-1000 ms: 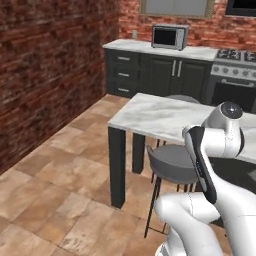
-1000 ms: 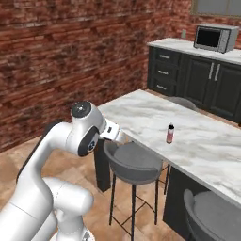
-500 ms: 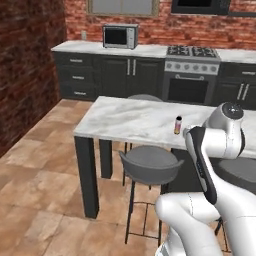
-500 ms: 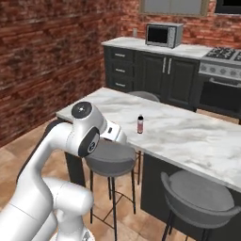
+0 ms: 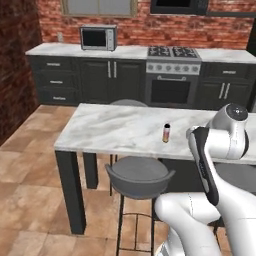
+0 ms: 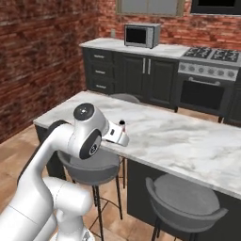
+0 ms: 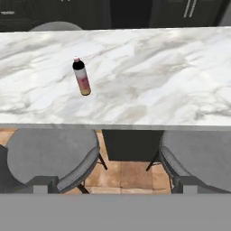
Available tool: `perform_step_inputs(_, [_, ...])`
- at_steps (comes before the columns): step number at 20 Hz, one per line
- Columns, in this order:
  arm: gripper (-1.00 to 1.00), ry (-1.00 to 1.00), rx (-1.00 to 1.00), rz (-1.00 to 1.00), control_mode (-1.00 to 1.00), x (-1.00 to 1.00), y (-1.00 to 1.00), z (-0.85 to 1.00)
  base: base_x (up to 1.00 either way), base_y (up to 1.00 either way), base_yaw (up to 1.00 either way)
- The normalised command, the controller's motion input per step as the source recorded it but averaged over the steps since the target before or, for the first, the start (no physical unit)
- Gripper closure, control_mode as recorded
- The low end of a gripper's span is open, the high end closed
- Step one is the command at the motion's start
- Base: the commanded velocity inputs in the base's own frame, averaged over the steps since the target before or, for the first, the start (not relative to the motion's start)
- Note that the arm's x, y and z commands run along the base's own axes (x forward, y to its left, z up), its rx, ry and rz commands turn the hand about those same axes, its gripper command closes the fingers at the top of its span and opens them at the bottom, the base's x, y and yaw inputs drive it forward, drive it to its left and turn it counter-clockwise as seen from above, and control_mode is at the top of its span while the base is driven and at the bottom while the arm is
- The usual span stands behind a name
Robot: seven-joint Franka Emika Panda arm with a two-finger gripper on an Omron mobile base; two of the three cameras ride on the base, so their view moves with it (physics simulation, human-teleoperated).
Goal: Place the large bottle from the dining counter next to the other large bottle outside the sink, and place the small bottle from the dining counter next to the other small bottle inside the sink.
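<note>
We observe the end effector (image 7: 112, 185) held above the near edge of the table (image 7: 149, 85), fingers (image 7: 41, 182) spread to their widest position and gripping nothing. The two dark fingertips appear low in the hand view, one over each stool.

The small bottle (image 7: 81, 76) stands upright on the table, ahead of the end effector and offset to its left, well apart from the fingertips. In the hand view it shows a dark upper section under a pale cap and a pink-to-yellow lower body. In the left base view we see the same small bottle (image 5: 166, 133) on the table (image 5: 115, 130) just to the left of the arm's upper link. In the right base view the small bottle (image 6: 122, 124) is mostly hidden behind the wrist; we can make out its top just above the white link.

Two round grey stools sit below the end effector at the table's near edge: the left stool (image 7: 49, 155) and the right stool (image 7: 198, 153). Beyond the table, far ahead of the end effector, we see dark cabinets (image 5: 95, 80), a microwave (image 5: 98, 38) and a stove (image 5: 172, 52).
</note>
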Motion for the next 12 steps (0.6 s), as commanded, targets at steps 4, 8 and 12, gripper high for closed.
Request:
perform_step_inputs(4, [-1.0,0.0,0.0,0.0,1.0,0.0,0.0,0.0,0.37,0.0,-0.11])
perform_step_inputs(8, [-1.0,0.0,0.0,0.0,1.0,0.0,0.0,0.0,0.03,0.0,-0.1])
perform_step_inputs(12, [-1.0,0.0,0.0,0.0,1.0,0.0,0.0,0.0,0.0,0.0,-0.15])
